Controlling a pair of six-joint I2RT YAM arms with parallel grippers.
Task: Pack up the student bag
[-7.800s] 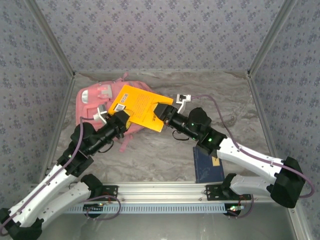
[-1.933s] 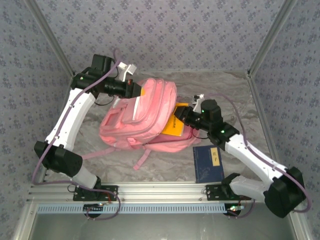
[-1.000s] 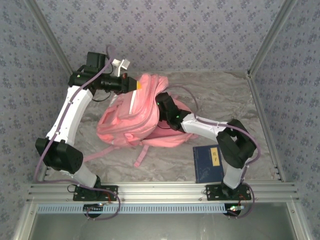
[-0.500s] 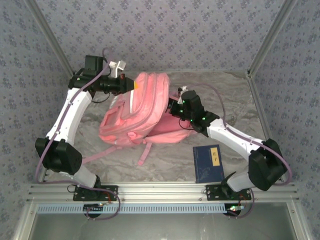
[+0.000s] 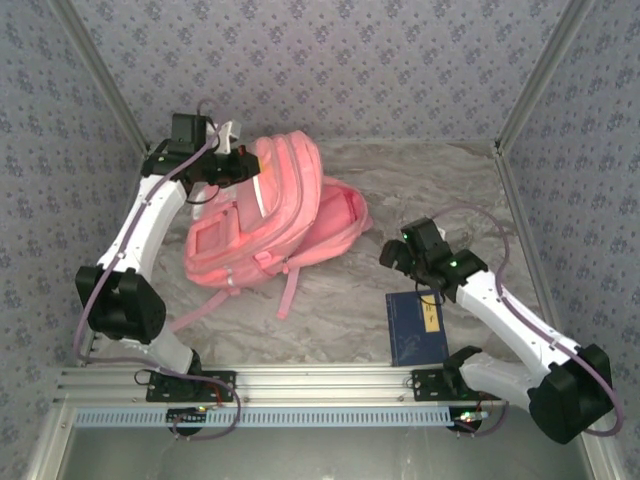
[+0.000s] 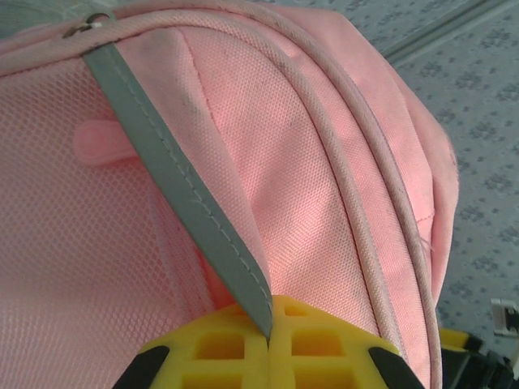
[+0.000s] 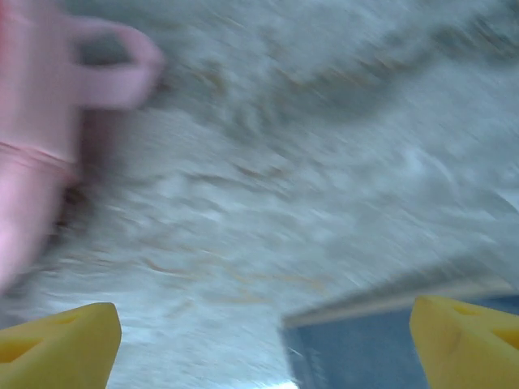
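A blue book [image 5: 418, 328] lies flat on the marbled table [image 5: 470, 190] just beyond the arm bases. The right gripper [image 5: 390, 254] hovers just past its far edge with its jaws spread wide and nothing between them. Its own view is blurred.

Farther back, left of centre, the student bag [image 5: 262, 225] sits propped. Its base rests on the table towards the near left and its top is raised towards the back wall. The long axis runs near-left to far, tilted up, and the straps trail towards the front. The front pocket faces up and to the left, and the main compartment appears to gape towards the right arm.

At the far left, the left gripper [image 5: 243, 166] is clamped on the bag's top edge, its pads pinching a pale reflective strip [image 6: 182, 194] and a thin fold of fabric.

That narrow pinch looks like the weak point. If the fabric slips free, the bag would likely slump and its mouth fall shut. The flat book also offers little edge to grasp, and a push against the bag could tip it.
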